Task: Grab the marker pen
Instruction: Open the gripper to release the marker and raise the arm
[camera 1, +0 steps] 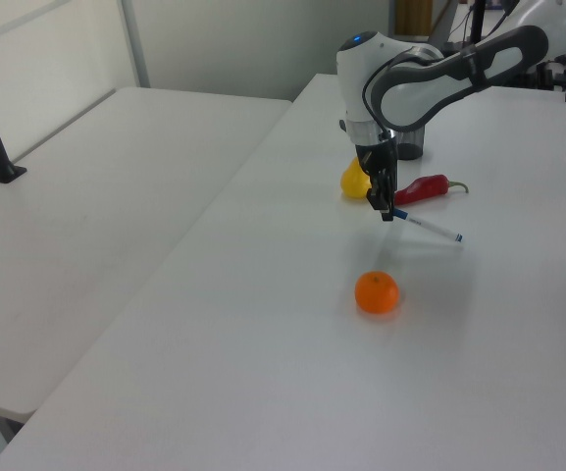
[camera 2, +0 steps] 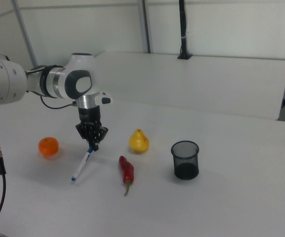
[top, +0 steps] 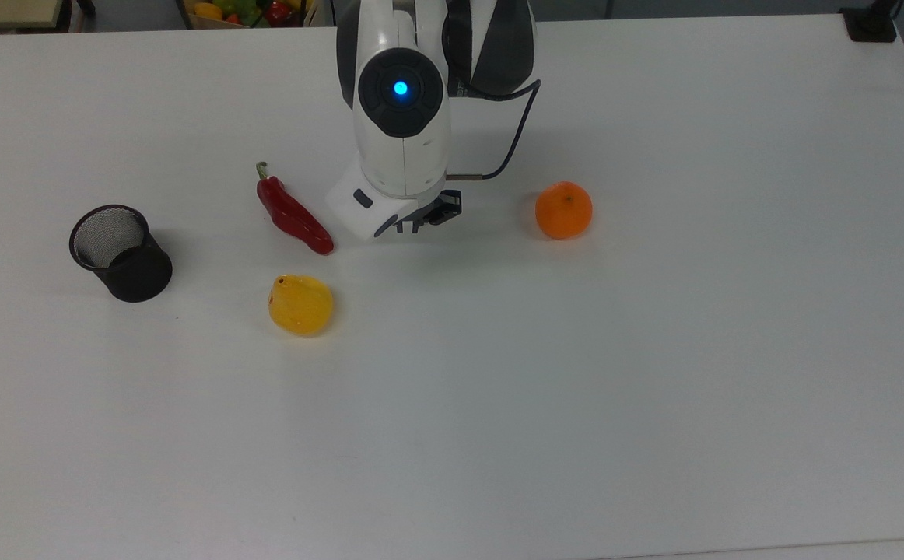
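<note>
— jaws first: how do they stand?

— closed tight on the marker pen [camera 2: 82, 165]; the gripper [camera 2: 92, 142] pinches it by the blue cap end, and the white barrel slants down and away from the fingers, its small blue tip lowest; whether that tip touches the table [top: 576, 389] i cannot tell.

— and where does that put the pen among the other things?

— in the right view it hangs between the orange [camera 2: 48, 146] and the red chilli [camera 2: 127, 172], apart from both; in the left view the pen [camera 1: 427, 227] slopes from the gripper [camera 1: 385, 210] toward the left view's right, passing just in front of the chilli [camera 1: 423, 188]; the orange [camera 1: 376, 292] sits nearer that camera.

— what about from above?

— in the top view the arm's white wrist covers most of the gripper [top: 421, 222]; dark finger parts stick out beneath it, between the chilli [top: 293, 216] and the orange [top: 563, 209]; the pen itself i cannot make out from above.

— the rest of the table?

— a yellow pear [top: 300, 305] lies below the chilli in the top view; a black mesh pen cup [top: 120, 253] stands upright toward the top view's left, well apart from the gripper; in the right view the cup [camera 2: 184, 159] is at the right view's right, beyond the pear [camera 2: 139, 140].
</note>
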